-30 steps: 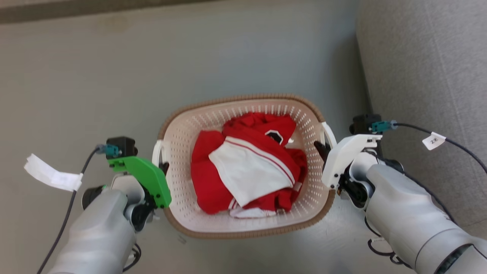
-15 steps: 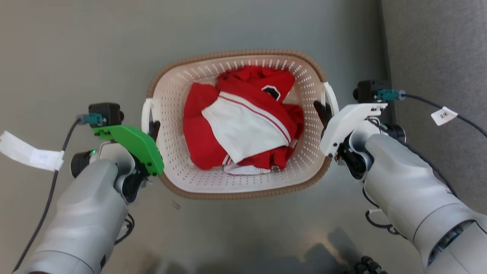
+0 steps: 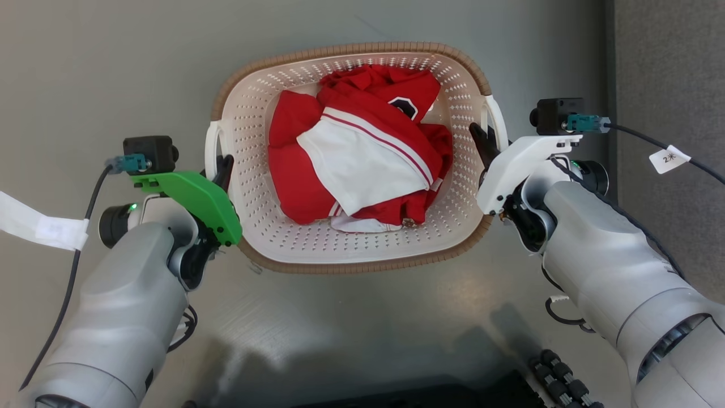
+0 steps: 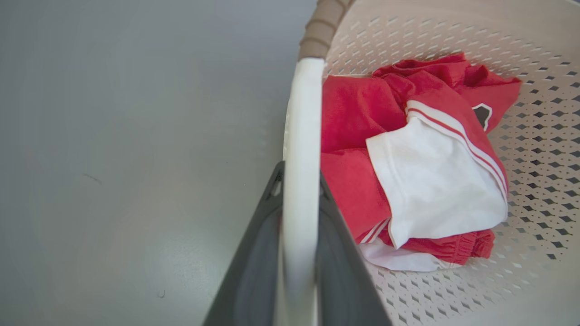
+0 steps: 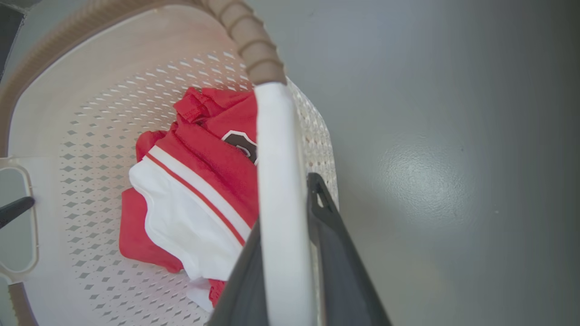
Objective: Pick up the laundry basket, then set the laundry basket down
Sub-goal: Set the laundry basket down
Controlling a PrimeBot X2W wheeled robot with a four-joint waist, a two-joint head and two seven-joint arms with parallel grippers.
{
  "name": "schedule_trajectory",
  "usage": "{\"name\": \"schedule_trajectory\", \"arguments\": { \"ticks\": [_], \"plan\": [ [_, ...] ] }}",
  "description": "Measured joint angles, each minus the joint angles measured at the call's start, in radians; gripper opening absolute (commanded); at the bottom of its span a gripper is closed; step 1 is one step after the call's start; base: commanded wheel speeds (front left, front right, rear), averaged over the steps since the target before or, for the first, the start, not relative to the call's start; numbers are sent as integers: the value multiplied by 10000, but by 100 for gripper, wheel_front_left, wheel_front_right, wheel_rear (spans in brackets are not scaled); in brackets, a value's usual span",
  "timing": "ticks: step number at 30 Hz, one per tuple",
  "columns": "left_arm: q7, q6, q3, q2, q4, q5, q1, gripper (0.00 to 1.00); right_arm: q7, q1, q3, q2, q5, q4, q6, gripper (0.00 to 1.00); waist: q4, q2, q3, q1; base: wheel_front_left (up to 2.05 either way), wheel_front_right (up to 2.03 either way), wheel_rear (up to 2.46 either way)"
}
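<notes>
Clamping laundry basket [image 3: 256, 175] handles [image 3: 210, 144], left gripper [image 3: 225, 165], right gripper [image 3: 481, 137]

The laundry basket [image 3: 255, 113] lies level between my arms, mouth up, its long side across my head view. It is cream-white perforated plastic, rounded-rectangular, with a brown woven-look rim [image 3: 351, 48]. A crumpled red and white garment [image 3: 362, 164] covers most of its bottom. My left gripper [image 3: 225, 167] is clamped on its white left handle [image 3: 210, 144], a dark finger on each side of the bar, and my right gripper [image 3: 481, 139] pinches the right handle [image 3: 497, 116] the same way. Whether it rests on the floor or hangs clear, I cannot tell.
</notes>
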Motion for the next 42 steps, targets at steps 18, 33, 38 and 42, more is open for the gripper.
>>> {"name": "schedule_trajectory", "arguments": {
  "ticks": [18,33,38,42],
  "plan": [
    [-483,0,-263,33,13,-6,-360,0,-236,-166,-153,31,-8,134,6,0,19,0,861,-1,0,0,0],
    [-491,2,-591,-54,36,-96,-364,0,-303,-166,-221,46,58,428,10,60,38,0,984,-1,0,0,0],
    [-366,0,-631,-151,102,-389,-364,100,-313,-167,-433,52,232,497,2,100,61,0,968,-1,0,0,0],
    [-272,0,-704,-173,104,-546,-362,100,-313,-167,-437,50,270,531,-17,100,75,0,941,-1,0,0,0]
  ]
}}
